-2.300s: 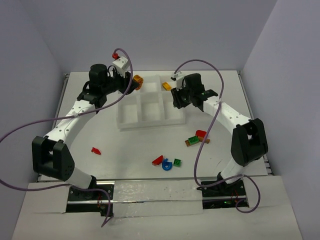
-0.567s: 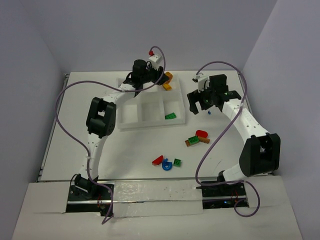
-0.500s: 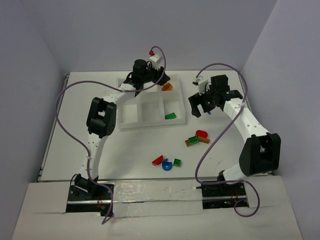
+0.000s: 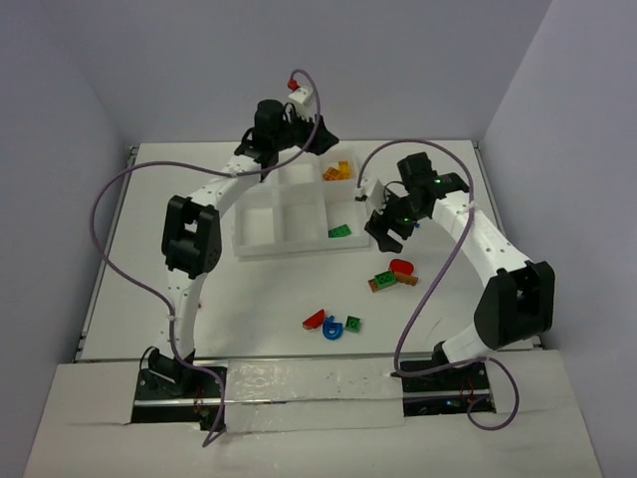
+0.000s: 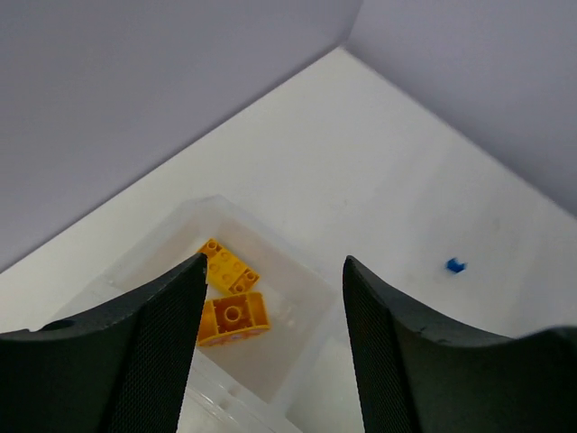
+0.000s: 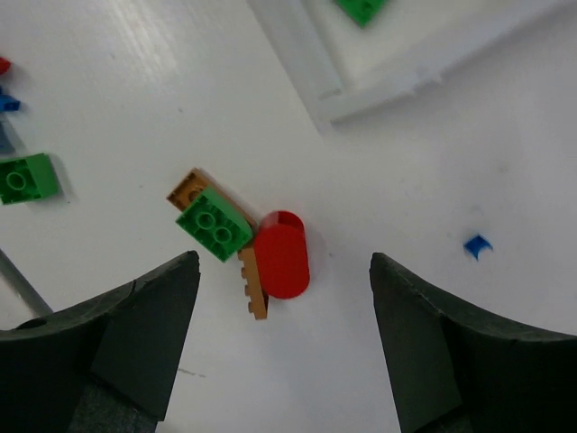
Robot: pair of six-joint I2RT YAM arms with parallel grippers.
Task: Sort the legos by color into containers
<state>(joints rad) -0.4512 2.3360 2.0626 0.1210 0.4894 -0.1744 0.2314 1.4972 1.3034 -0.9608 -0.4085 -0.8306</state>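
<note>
The white tray of containers lies at the back centre. Two yellow-orange legos rest in its back right compartment, a green one in the front right. My left gripper hovers open and empty above the yellow-orange pair. My right gripper is open above a cluster on the table: a red rounded piece, a green brick and a brown plate. Red, blue and green legos lie nearer the front.
A small blue mark sits on the table right of the tray. The tray's front right corner lies just beyond the cluster. Purple cables loop from both arms. Grey walls close in the table's back and sides.
The left gripper has opened and come down, leaving the orange brick in the back right compartment. The right arm has swung right and nearer, over the red, green and brown cluster.
</note>
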